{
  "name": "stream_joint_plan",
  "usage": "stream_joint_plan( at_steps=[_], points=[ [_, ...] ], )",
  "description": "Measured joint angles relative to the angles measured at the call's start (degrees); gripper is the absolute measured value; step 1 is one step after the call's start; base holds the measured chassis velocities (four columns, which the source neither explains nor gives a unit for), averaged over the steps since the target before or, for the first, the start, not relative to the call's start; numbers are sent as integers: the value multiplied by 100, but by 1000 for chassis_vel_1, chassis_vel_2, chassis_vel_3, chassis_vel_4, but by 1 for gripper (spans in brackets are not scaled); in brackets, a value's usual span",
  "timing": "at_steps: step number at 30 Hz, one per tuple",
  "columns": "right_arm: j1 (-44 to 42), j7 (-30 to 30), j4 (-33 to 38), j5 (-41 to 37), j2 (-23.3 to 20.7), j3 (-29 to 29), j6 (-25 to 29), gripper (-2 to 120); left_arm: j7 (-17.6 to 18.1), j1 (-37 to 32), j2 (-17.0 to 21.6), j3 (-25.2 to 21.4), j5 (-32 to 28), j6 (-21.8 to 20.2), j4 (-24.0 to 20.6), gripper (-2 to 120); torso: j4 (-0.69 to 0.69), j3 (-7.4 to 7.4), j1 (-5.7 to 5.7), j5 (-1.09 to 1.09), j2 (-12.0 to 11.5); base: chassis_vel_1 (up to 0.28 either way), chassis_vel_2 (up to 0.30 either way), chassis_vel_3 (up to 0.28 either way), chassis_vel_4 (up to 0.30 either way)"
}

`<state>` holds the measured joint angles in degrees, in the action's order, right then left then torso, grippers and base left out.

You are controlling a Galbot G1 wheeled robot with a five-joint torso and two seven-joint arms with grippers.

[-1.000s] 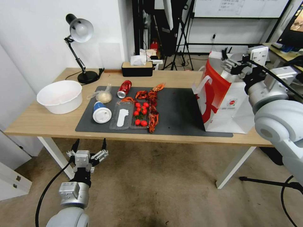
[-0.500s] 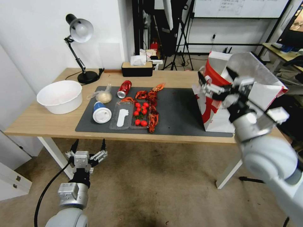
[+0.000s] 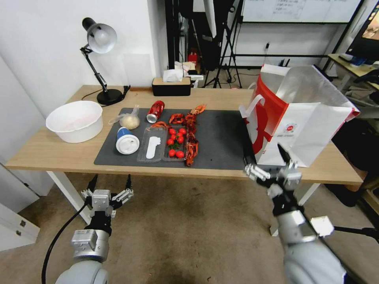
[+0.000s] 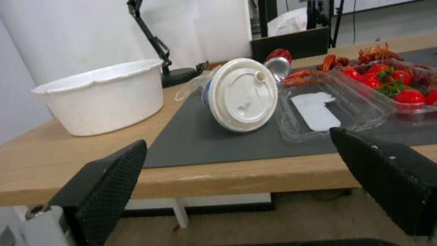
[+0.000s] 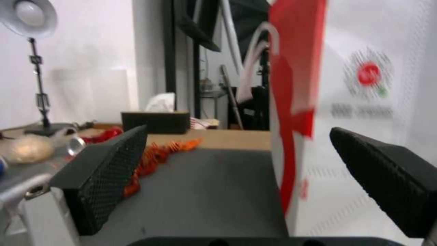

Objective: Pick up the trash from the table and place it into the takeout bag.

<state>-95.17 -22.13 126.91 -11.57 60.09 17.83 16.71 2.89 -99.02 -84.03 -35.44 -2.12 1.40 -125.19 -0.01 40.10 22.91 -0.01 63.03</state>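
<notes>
Since half a second ago the right gripper point(image 3: 268, 165) has dropped from in front of the takeout bag point(image 3: 312, 130) to a little above the height of the bench's point(image 3: 47, 152) front edge, fingers spread and empty. That one white-and-red bag stands just beyond it, on the mat's point(image 3: 221, 142) end; its small red round logo point(image 3: 290, 127) has print beneath, too blurred to read.

Well off to this gripper's left lie the trash items: one blue cup with white lid point(image 3: 127, 142) on its side, one knotted clear bag point(image 3: 128, 119), one crushed red can point(image 3: 155, 111), two clear plastic trays, one point(image 3: 152, 149) holding a flat white piece, the other point(image 3: 175, 144) holding tomatoes, and red crayfish shells point(image 3: 191, 134).

In front of the bench's near edge the left gripper point(image 3: 109, 182) hangs open and empty; the blue cup lies just beyond it, one white bowl point(image 3: 75, 120) farther out to its left.
</notes>
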Motion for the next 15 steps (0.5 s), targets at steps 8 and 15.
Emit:
stream_joint_plan(
  at_steps=[8,15],
  points=[
    [-254,-139,-627,320,293,-70,490,100,0,15,45,-3,-12,60,76,100,1,0,1,0,0,0,0,0,0],
    [-251,-213,-1011,377,362,-99,697,100,-4,38,66,-7,-16,83,144,100,1,0,1,0,0,0,0,0,0]
  ],
)
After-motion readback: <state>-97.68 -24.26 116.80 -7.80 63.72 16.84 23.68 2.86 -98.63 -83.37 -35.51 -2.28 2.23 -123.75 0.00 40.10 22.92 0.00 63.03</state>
